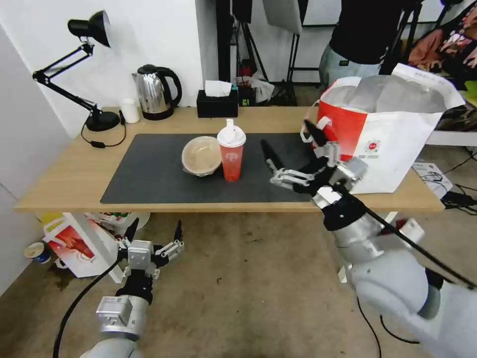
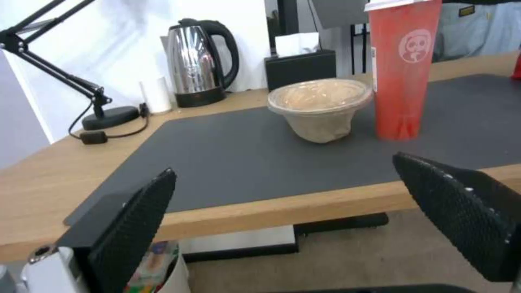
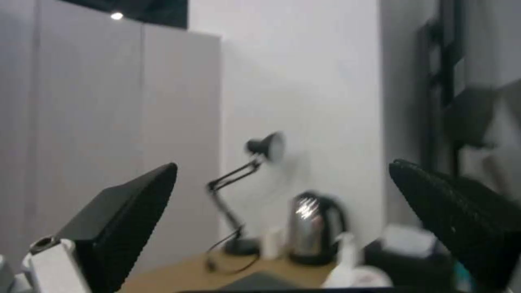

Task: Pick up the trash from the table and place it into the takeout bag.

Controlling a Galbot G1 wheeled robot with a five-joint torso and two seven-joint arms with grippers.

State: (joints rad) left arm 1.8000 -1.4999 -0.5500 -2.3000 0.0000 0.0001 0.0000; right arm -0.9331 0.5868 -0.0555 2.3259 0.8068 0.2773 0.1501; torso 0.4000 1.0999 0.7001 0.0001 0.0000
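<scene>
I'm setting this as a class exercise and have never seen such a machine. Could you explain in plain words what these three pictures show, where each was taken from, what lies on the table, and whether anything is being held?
This is a wheeled robot with two arms, each ending in a two-fingered end effector. One picture comes from a camera on its head, looking down; the other two come from cameras on its wrists, so the black fingers frame those views.

On the table, on a dark mat, stand a beige lidded container and a red drink cup, side by side. The white-and-red takeout bag stands open at the table's right end. A lamp, kettle, small white cup and tissue box line the back.

Nothing is held. The right end effector is open, raised above the mat between cup and bag. The left end effector is open, low before the table's edge.
</scene>
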